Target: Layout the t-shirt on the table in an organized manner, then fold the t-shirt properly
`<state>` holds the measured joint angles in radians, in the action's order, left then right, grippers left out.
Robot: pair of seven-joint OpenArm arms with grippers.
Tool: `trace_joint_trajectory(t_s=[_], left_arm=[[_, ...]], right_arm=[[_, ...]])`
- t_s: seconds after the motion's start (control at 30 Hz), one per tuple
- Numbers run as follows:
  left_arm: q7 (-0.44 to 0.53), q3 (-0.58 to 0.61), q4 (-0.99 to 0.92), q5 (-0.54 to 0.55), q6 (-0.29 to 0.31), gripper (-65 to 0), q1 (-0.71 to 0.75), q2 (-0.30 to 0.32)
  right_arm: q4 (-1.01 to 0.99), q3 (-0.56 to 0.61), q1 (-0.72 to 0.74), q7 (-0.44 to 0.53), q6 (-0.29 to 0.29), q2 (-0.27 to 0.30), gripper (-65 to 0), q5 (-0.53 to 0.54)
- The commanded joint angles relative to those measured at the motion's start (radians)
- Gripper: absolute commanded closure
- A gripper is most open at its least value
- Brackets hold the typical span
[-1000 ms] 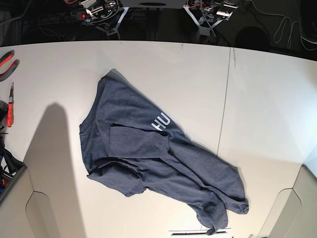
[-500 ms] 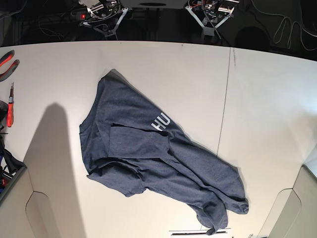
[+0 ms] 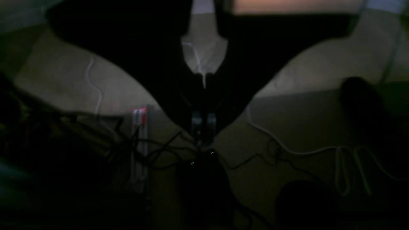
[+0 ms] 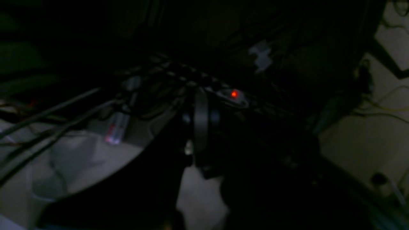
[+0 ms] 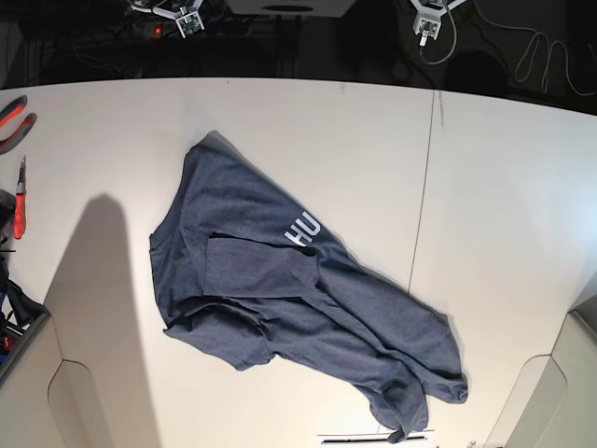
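The dark navy t-shirt [image 5: 280, 299] lies crumpled and slanted across the middle of the white table [image 5: 504, 187], one part folded over itself, with white letters "HU" [image 5: 302, 230] showing. Neither gripper touches it. My left gripper [image 5: 426, 26] and my right gripper [image 5: 187, 21] hang beyond the table's far edge, at the top of the base view. In the left wrist view the left gripper [image 3: 204, 123] has its fingers together and holds nothing. The right gripper [image 4: 199, 127] is a dark shape over cables, and nothing shows in it.
Red-handled pliers [image 5: 11, 117] and a red-handled tool [image 5: 17, 201] lie at the table's left edge. A thin dark seam [image 5: 422, 215] runs across the table right of the shirt. Rounded cut-outs [image 5: 79, 401] mark the near edge. Cables cover the dark floor [image 3: 303, 150] behind the table.
Both arms have pulled back toward the far side, so only their tips remain at the top of the base view. The t-shirt has not moved.
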<state>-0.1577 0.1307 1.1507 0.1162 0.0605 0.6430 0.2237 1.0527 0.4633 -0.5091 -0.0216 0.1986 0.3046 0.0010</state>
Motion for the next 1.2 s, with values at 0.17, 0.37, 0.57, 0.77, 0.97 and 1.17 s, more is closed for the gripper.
trace_joint_trajectory(t_s=[0.17, 0.37, 0.57, 0.77, 0.97, 1.17], left_arm=[[-0.012, -0.001, 0.337, -0.001, 0.004, 0.0, 0.22, 0.104], [-0.09, -0.002, 0.685, -0.003, 0.013, 0.0, 0.376, 0.205], [-0.138, -0.069, 1.004, -0.055, 0.015, 0.0, 0.381, 0.228], [-0.138, -0.132, 1.12, -0.054, 0.016, 0.0, 0.278, 0.225], [-0.137, -0.132, 1.09, -0.053, 0.086, 0.0, 0.132, 0.225], [-0.131, -0.129, 1.015, -0.027, 0.086, 0.0, -0.063, 0.224]], right_arm=[[0.276, -0.001, -0.198, 0.013, 0.08, 0.141, 0.0, -0.094], [0.574, -0.023, -0.333, -0.007, 0.174, 0.272, 0.0, -0.151], [0.818, -0.143, -0.381, -0.04, 0.171, 0.295, 0.0, -0.166], [0.919, -0.234, -0.298, -0.04, 0.158, 0.293, 0.0, -0.161], [0.917, -0.299, -0.113, -0.125, 0.083, 0.269, 0.0, -0.137], [0.874, -0.306, 0.083, -0.19, -0.031, 0.166, 0.0, -0.111]])
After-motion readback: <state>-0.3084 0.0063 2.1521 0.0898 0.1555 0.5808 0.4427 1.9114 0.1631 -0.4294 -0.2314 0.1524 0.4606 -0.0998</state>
